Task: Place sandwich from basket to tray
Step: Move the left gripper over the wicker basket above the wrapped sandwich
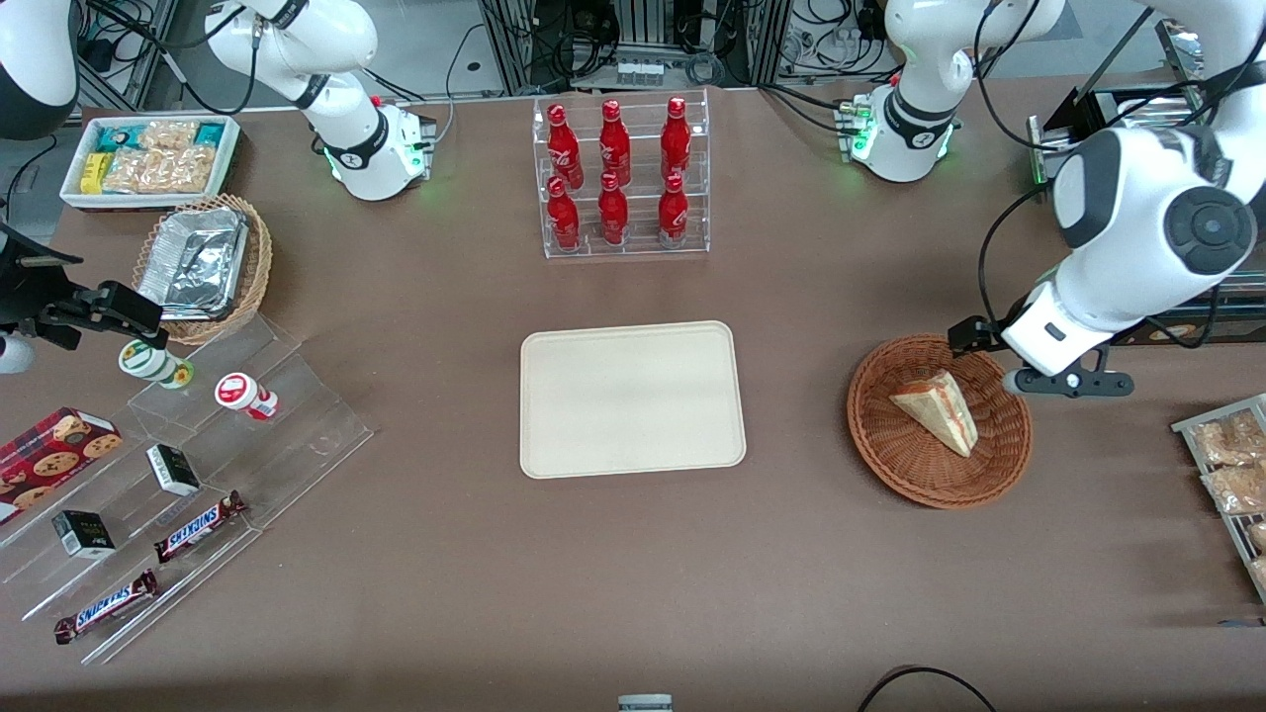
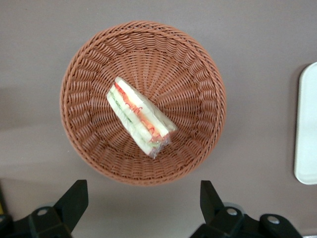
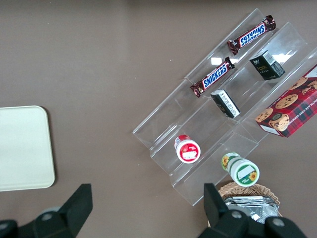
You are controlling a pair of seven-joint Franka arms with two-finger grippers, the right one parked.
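Lying untouched in the basket [image 1: 940, 422], the sandwich [image 1: 937, 409] has yet to be grasped, so by my reading the whole transfer is still ahead: descend, grip, lift, carry toward the tray [image 1: 631, 399] and set down. The wrapped wedge rests on its side near the basket's middle, red and green filling edges showing in the left wrist view, one pointed end toward the woven wall. The cream tray sits bare on the brown table [image 1: 633, 554], well apart from the basket, toward the parked arm's end. The left arm bends down from its base, its wrist hanging above the basket's rim on the side farther from the front camera. The gripper [image 2: 143, 206] hovers above, its fingers [image 2: 73, 201] spread wide and holding nothing, pointing down, not yet centred on the sandwich.
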